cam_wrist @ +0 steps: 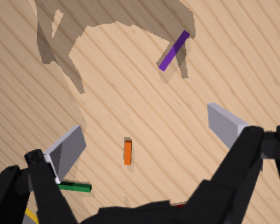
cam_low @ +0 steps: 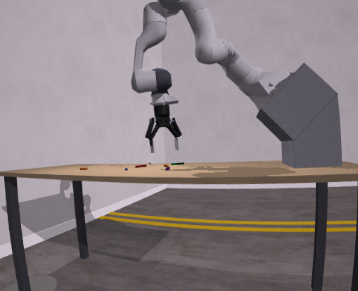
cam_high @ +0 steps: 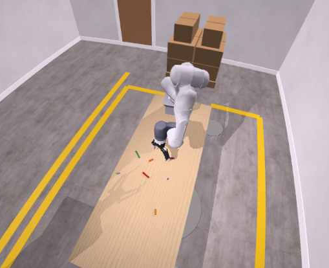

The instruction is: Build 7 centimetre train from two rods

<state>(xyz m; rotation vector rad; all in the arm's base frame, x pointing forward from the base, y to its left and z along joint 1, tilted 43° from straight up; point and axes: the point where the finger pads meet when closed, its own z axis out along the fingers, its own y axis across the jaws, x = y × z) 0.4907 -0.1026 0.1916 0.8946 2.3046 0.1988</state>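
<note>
wooden table [cam_high: 186, 181] | rods lying apart: green [cam_high: 137, 154], two orange [cam_high: 150, 160], red [cam_high: 145, 175], grey [cam_high: 117, 173], blue [cam_high: 167, 178], purple [cam_wrist: 174, 50]

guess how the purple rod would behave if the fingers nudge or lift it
The purple rod looks like a stiff, square-edged bar lying flat, so it would probably slide or pivot, not roll. It seems small and thin beside the open gripper, so likely light and easily knocked askew.

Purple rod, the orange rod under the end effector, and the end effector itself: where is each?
purple rod [cam_wrist: 174, 50], wrist view, mid-length.
orange rod [cam_wrist: 127, 152], wrist view, centre.
end effector [cam_low: 163, 145], exterior view, midway between its open fingertips.
</note>
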